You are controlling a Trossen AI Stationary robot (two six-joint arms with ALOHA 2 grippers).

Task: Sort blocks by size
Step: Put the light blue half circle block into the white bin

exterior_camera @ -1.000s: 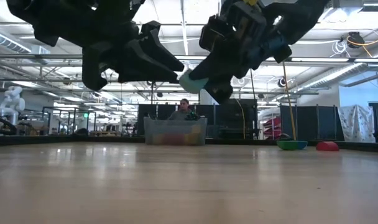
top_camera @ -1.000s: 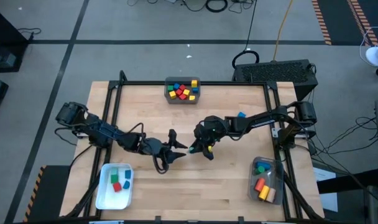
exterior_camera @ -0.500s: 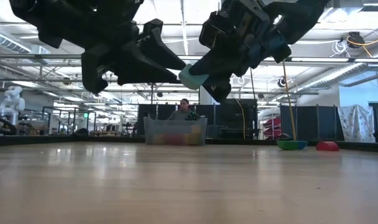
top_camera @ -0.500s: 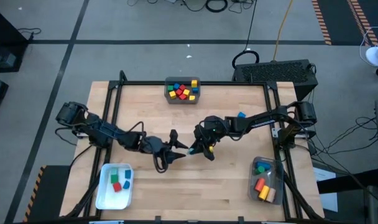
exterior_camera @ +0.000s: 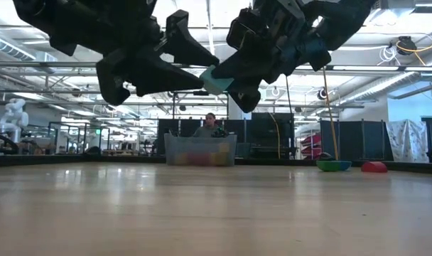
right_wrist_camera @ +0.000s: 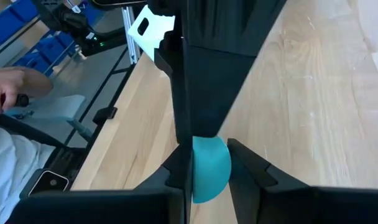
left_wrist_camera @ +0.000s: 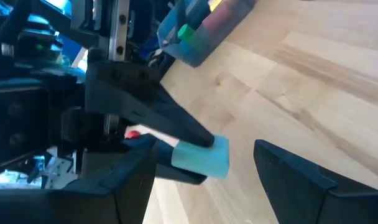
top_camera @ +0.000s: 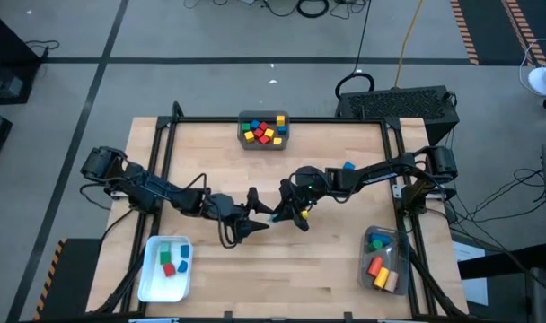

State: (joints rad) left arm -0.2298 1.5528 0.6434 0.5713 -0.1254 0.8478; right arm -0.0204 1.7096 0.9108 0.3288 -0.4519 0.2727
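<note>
Holding red, yellow blocks (top_camera: 262, 131): grey bin (top_camera: 263, 142) at table's far edge.

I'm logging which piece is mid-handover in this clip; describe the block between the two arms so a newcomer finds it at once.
Start at the wooden table, at its middle where the two dark arms meet. There the right claw is shut on a cyan block, held in the air, with the open left claw around it. It is the only block off the table; all the others lie in bins or on the table.

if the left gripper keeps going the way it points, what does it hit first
Most likely the cyan block held in the right gripper. The left gripper points straight at it, jaws open around it; depth between them is unclear.
</note>
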